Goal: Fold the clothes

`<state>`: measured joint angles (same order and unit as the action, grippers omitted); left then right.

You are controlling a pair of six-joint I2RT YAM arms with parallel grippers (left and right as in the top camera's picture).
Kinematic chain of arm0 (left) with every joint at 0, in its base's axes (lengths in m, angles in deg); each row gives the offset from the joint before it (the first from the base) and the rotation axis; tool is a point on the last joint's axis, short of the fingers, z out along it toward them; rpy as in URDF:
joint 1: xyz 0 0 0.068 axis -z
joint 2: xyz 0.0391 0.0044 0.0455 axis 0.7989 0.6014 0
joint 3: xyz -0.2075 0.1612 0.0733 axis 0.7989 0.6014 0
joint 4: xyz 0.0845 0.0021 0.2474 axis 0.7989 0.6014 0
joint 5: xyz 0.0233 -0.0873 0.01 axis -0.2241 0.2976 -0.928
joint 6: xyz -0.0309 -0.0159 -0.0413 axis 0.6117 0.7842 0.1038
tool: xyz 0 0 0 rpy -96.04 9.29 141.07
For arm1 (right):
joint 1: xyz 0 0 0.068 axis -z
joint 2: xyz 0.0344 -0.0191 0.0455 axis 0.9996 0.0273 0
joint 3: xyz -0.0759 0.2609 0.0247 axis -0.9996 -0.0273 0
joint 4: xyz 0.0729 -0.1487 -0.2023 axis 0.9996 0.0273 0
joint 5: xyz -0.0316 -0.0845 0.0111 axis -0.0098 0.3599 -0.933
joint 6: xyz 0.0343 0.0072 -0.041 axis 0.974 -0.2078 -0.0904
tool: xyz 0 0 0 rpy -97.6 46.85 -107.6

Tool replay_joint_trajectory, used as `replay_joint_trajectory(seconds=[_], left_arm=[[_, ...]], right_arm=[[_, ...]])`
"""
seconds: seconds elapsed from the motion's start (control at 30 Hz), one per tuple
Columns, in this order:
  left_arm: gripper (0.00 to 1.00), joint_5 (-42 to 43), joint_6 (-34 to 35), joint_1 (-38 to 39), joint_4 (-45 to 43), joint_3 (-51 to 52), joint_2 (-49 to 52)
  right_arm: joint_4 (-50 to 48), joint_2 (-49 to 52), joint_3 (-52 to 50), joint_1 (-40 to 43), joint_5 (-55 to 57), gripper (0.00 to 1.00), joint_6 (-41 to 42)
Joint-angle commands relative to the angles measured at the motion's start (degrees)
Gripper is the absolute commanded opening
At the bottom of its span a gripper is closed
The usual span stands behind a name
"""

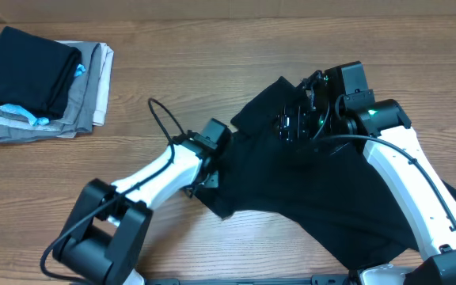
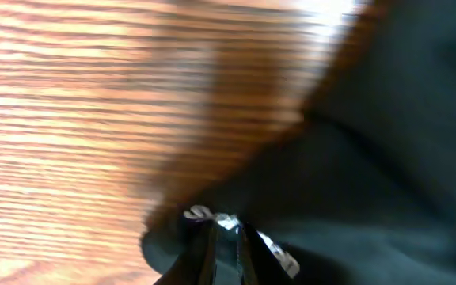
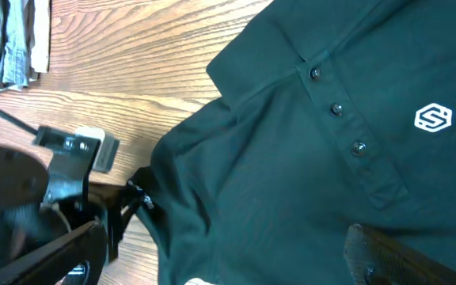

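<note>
1. Closest to the overhead lens is the right arm, white-shelled with a black base. It reaches from the bottom-right corner toward the middle of the bench [image 1: 236, 47].
2. Far left, near the bench's upper corner, lies a stack of folded garments [image 1: 46, 87]. A black piece lies on top of grey and beige ones that show light-blue bits. The stack is well apart from everything else.
3. Next comes the left claw [image 1: 208, 176], set at the left edge of the shirt [image 1: 291, 182]. Its own wrist view is blurred, but the fingers [image 2: 204, 253] stand close together with dark cloth pinched between them, so the claw is clenched on the shirt's edge.
4. Rumpled and partly spread, the shirt covers the right half of the bench. The right wrist view shows its collar [image 3: 252, 55], a placket with three buttons [image 3: 336, 109] and a white logo [image 3: 434, 119], all facing up.
5. Rightmost, the right claw [image 1: 290, 125] hangs over the shirt's upper part with its fingers wide apart, released and gripping nothing. The right arm [image 1: 418, 182] crosses above the shirt's right side.
</note>
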<state>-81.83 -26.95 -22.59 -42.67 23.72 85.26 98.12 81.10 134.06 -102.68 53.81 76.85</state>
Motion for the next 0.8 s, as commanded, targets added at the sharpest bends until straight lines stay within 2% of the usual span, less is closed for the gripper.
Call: replay_joint_trajectory(seconds=[0.0, 0.1, 0.27, 0.6, 0.77], left_arm=[[0.12, -1.38, -2.10, -3.41, 1.07, 0.04, 2.34], [0.12, -1.40, -2.89, -6.88, 2.51, 0.04, 4.07], [0.04, -1.38, -2.86, -10.60, 2.64, 0.04, 4.85], [0.04, -1.40, -5.29, -16.79, 2.45, -0.85, 3.69], [0.05, 1.42, -5.70, -17.07, 2.47, -7.56, -1.68]], right_arm=[[-0.17, -0.11, 0.42, 0.17, -0.31, 1.00, 0.09], [-0.17, -0.11, 0.42, 0.17, -0.31, 1.00, 0.09], [-0.17, -0.11, 0.42, 0.17, -0.31, 1.00, 0.09], [-0.17, -0.11, 0.42, 0.17, -0.31, 1.00, 0.09], [-0.17, -0.11, 0.42, 0.17, -0.31, 1.00, 0.09]])
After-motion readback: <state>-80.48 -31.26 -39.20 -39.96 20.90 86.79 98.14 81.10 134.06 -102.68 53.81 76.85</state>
